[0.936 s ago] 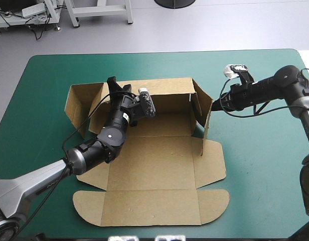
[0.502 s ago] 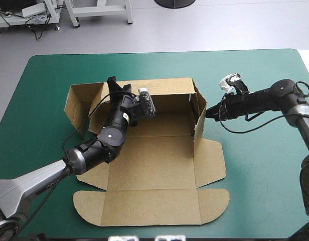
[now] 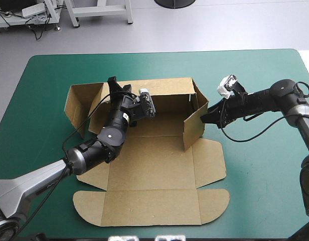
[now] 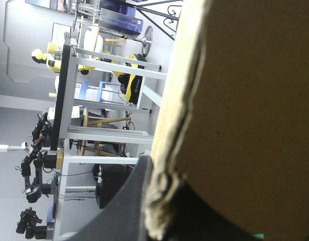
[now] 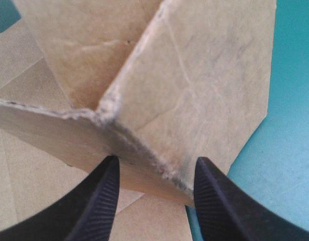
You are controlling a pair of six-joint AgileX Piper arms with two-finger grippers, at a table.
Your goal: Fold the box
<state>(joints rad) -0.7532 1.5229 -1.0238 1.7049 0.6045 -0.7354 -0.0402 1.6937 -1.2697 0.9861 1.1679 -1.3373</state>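
The brown cardboard box (image 3: 154, 170), a cut sheet half raised, lies at the middle of my bench (image 3: 260, 191) with its teal-green cover. Its long back wall (image 3: 167, 89) stands upright toward the bench's far edge. The lid panel (image 3: 149, 207) with its rounded tabs lies flat toward the near edge.

My left claw (image 3: 116, 85) is pinching the box at the top edge of the back wall, near that wall's left end. In my left wrist view the frayed board edge runs down beside one black fin-shaped finger (image 4: 125, 211), and the board fills everything past it.

My right claw (image 3: 207, 116) is spread and holds nothing. Its two black fingers (image 5: 102, 201) stand apart, with the creased corner of the right side wall (image 3: 193, 125) just ahead of them and the fold line running toward the gap between the tips. That wall stands upright, angled inward over the box floor. The left side wall (image 3: 76, 103) is splayed outward beyond the back wall's left end, apart from both claws.
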